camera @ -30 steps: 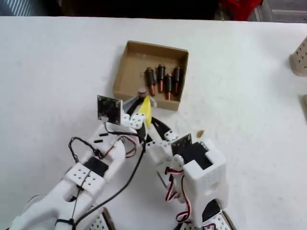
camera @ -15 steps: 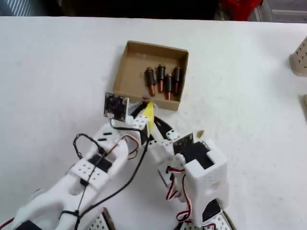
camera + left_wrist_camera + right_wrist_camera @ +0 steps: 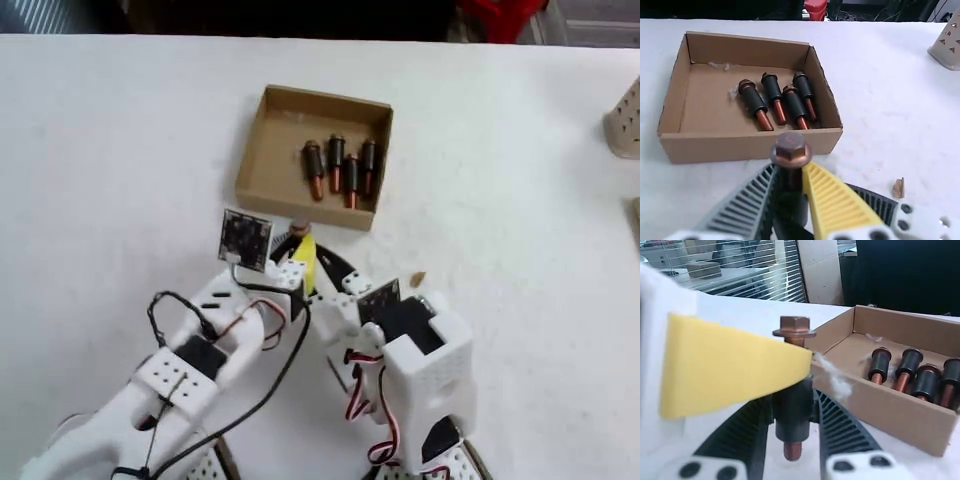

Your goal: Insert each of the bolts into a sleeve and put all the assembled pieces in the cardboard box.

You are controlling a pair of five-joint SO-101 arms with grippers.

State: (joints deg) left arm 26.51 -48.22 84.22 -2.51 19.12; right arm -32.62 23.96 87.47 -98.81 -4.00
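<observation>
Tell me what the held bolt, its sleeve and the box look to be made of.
The bolt: probably copper-plated metal, reddish-brown hex head with a dull sheen. The sleeve: likely rubber or plastic, matte black, no glints. The box: cardboard, plain matte brown, thin walls.

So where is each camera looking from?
High view: above the table, looking down on both arms and the box.
Left wrist view: on the left arm, facing the left end effector, the bolt, the box.
Right wrist view: on the right arm, facing the right end effector gripping the sleeve.
Shared: all show the bolt and box.
</observation>
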